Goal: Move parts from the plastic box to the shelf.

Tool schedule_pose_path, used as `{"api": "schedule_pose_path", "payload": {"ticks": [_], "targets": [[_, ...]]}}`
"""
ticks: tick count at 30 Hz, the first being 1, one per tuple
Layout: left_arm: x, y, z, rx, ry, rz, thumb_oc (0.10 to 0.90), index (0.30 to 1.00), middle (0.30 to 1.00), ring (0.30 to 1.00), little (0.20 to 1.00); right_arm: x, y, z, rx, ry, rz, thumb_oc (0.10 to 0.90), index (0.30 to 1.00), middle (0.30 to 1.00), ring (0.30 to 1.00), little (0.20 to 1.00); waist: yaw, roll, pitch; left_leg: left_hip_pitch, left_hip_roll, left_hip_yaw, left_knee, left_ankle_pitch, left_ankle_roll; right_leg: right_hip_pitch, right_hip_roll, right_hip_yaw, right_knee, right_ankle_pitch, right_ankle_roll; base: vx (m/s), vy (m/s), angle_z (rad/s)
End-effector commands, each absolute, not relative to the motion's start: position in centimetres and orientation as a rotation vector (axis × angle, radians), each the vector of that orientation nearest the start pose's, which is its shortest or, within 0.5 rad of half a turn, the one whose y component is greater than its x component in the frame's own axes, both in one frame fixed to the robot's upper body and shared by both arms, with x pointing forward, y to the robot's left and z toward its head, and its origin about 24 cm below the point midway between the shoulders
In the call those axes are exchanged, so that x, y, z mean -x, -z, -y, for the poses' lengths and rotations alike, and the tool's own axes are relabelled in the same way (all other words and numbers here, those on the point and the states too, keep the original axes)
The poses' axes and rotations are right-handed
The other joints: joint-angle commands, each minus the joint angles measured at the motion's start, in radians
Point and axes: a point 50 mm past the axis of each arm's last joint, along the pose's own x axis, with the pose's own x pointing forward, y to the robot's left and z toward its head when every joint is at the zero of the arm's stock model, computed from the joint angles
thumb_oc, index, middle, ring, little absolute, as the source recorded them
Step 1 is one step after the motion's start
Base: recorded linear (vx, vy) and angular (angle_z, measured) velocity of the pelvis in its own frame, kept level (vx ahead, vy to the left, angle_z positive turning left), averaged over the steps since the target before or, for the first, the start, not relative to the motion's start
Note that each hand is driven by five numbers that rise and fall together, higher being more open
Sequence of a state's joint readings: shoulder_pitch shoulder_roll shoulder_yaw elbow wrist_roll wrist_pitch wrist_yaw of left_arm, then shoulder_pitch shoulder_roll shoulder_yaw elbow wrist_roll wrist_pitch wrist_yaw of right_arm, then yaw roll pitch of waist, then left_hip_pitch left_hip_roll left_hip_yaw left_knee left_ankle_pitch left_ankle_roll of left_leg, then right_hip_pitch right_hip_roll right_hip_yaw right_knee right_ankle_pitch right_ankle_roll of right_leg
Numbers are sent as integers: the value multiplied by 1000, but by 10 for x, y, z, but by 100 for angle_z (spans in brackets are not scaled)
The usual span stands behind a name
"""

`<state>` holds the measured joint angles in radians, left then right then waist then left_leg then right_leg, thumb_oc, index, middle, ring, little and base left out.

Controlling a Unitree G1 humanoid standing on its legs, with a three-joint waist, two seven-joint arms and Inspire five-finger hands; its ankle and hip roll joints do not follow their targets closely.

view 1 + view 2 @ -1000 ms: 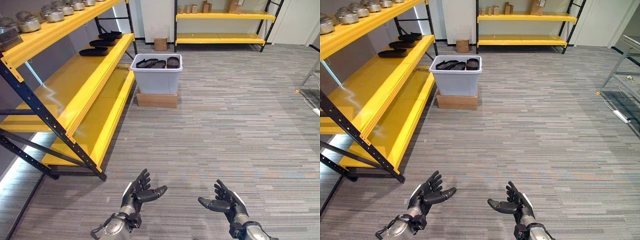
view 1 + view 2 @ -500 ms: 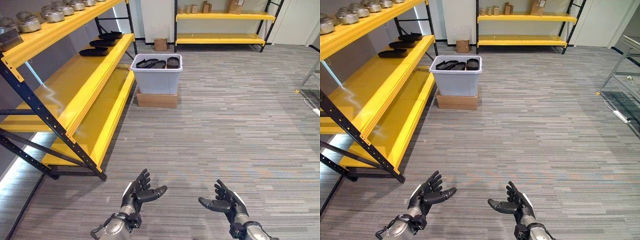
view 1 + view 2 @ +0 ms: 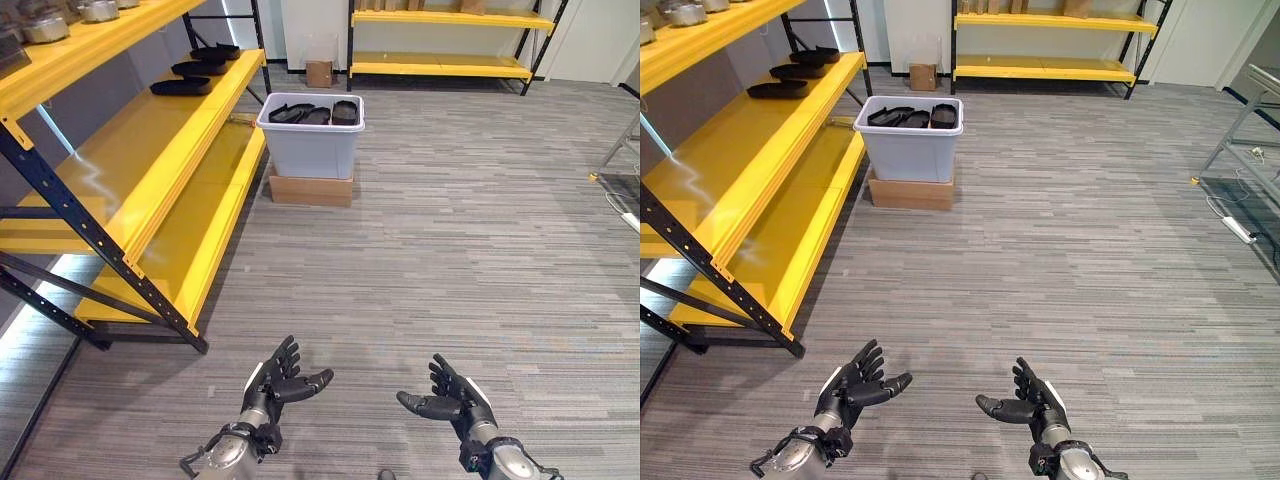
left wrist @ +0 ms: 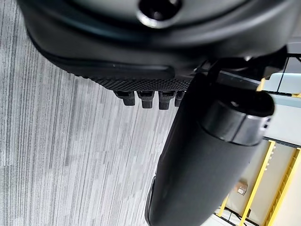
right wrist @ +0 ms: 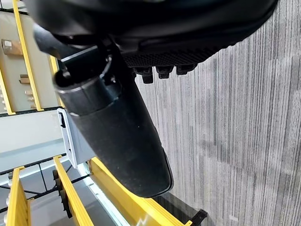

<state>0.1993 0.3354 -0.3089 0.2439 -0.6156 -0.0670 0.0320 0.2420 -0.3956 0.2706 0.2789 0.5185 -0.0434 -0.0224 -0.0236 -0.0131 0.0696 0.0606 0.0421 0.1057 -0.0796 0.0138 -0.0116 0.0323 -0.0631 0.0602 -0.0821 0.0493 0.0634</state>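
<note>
Here, nearest to me, my left hand [image 3: 277,383] and right hand [image 3: 450,402] hang side by side over the grey floor [image 3: 470,250], palms turned toward each other, fingers spread loose and holding nothing. Farther off on the left runs the yellow shelf [image 3: 150,170], with a few dark parts [image 3: 180,86] lying on its middle level at the far end. Just right of that far end stands the plastic box [image 3: 311,135], resting on a flat cardboard box [image 3: 309,189], with more dark parts inside it [image 3: 318,114].
</note>
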Motion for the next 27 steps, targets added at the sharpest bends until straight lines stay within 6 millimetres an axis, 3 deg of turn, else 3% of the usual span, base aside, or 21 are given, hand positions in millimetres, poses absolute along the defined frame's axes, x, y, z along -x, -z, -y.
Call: {"api": "schedule_pose_path", "payload": {"ticks": [1,3,5,7,8,10,12,14,15,16,17,19,22,23,24,25,27], "targets": [[-230,-1,-175,221,126,-167,900,1000,1000,1000,1000,-204,27,192,-107,-88,-312,900,1000,1000,1000,1000,17,-30,16,-51,-11,-47,94,-69,26,-59,-94,7,184,-33,77,30,277,6],[-231,-2,-174,206,134,-164,900,1000,1000,1000,1000,-202,28,192,-101,-89,-316,900,1000,1000,1000,1000,10,-26,31,-57,-38,-64,112,-84,55,-124,-108,20,330,11,84,21,232,16],[-231,-4,-172,192,149,-159,900,1000,1000,1000,1000,-197,31,189,-108,-94,-330,900,1000,1000,1000,1000,-10,-13,66,-36,-73,-89,119,-97,89,-226,-116,60,529,166,67,59,302,22],[-231,-4,-172,192,149,-159,900,1000,1000,1000,1000,-197,31,189,-108,-94,-330,900,1000,1000,1000,1000,-8,-14,65,-37,-74,-87,119,-98,89,-230,-116,62,533,164,68,43,164,21],[-233,-7,-173,173,152,-147,900,1000,1000,1000,1000,-198,30,188,-113,-95,-325,900,1000,1000,1000,1000,-18,1,95,-27,-84,-99,129,-105,100,-293,-100,78,616,192,53,79,208,26],[-233,-6,-173,168,152,-149,900,1000,1000,1000,1000,-198,30,187,-119,-97,-321,900,1000,1000,1000,1000,-18,5,102,-24,-87,-97,137,-114,103,-322,-91,56,644,167,51,129,169,11],[-233,-4,-174,156,155,-149,900,1000,1000,1000,1000,-198,31,190,-140,-87,-322,900,1000,1000,1000,1000,-39,14,99,22,-95,-107,115,-138,105,-380,-7,1,569,68,50,303,85,-5],[-232,-4,-174,153,161,-150,900,1000,1000,1000,1000,-196,31,191,-142,-86,-325,900,1000,1000,1000,1000,-45,13,98,50,-100,-113,99,-147,103,-385,15,-8,511,59,53,301,-3,0],[-231,-2,-175,150,162,-157,900,1000,1000,1000,1000,-195,32,195,-138,-73,-326,900,1000,1000,1000,1000,-53,0,84,115,-117,-121,61,-165,96,-393,26,-58,315,77,64,289,-20,22],[-231,-1,-174,150,163,-158,900,1000,1000,1000,1000,-195,32,195,-137,-73,-326,900,1000,1000,1000,1000,-56,6,87,123,-110,-124,56,-165,95,-381,30,-64,304,80,63,561,-56,27],[-230,0,-174,150,163,-161,900,1000,1000,1000,1000,-194,33,197,-131,-61,-329,900,1000,1000,1000,1000,-66,1,75,179,-114,-131,35,-170,82,-380,45,-96,149,119,70,434,-59,19],[-230,0,-173,145,170,-161,900,1000,1000,1000,1000,-192,33,199,-126,-57,-334,900,1000,1000,1000,1000,-78,3,68,227,-100,-145,24,-173,62,-374,63,-105,68,155,77,513,-87,18],[-232,0,-171,133,182,-154,900,1000,1000,1000,1000,-191,31,202,-116,-52,-326,900,1000,1000,1000,1000,-94,4,57,270,-76,-162,28,-186,37,-358,72,-131,57,169,75,359,-108,45],[-232,2,-169,128,192,-166,900,1000,1000,1000,1000,-188,31,204,-119,-48,-325,900,1000,1000,1000,1000,-105,6,36,281,-54,-172,48,-168,15,-337,87,-123,56,161,56,496,-214,66],[-232,5,-161,147,215,-176,900,1000,1000,1000,1000,-188,31,205,-131,-35,-323,900,1000,1000,1000,1000,-132,16,12,273,-11,-176,99,-126,-17,-312,112,-60,54,163,32,667,-303,66],[-234,5,-158,147,225,-177,900,1000,1000,1000,1000,-189,30,205,-156,-28,-314,900,1000,1000,1000,1000,-146,31,1,265,20,-191,137,-70,-35,-320,142,-40,84,156,19,650,-280,84],[-234,1,-157,152,228,-161,900,1000,1000,1000,1000,-189,26,207,-168,-30,-301,900,1000,1000,1000,1000,-140,38,-13,238,36,-194,201,32,-64,-307,149,-61,104,125,-1,456,-179,59]]}}
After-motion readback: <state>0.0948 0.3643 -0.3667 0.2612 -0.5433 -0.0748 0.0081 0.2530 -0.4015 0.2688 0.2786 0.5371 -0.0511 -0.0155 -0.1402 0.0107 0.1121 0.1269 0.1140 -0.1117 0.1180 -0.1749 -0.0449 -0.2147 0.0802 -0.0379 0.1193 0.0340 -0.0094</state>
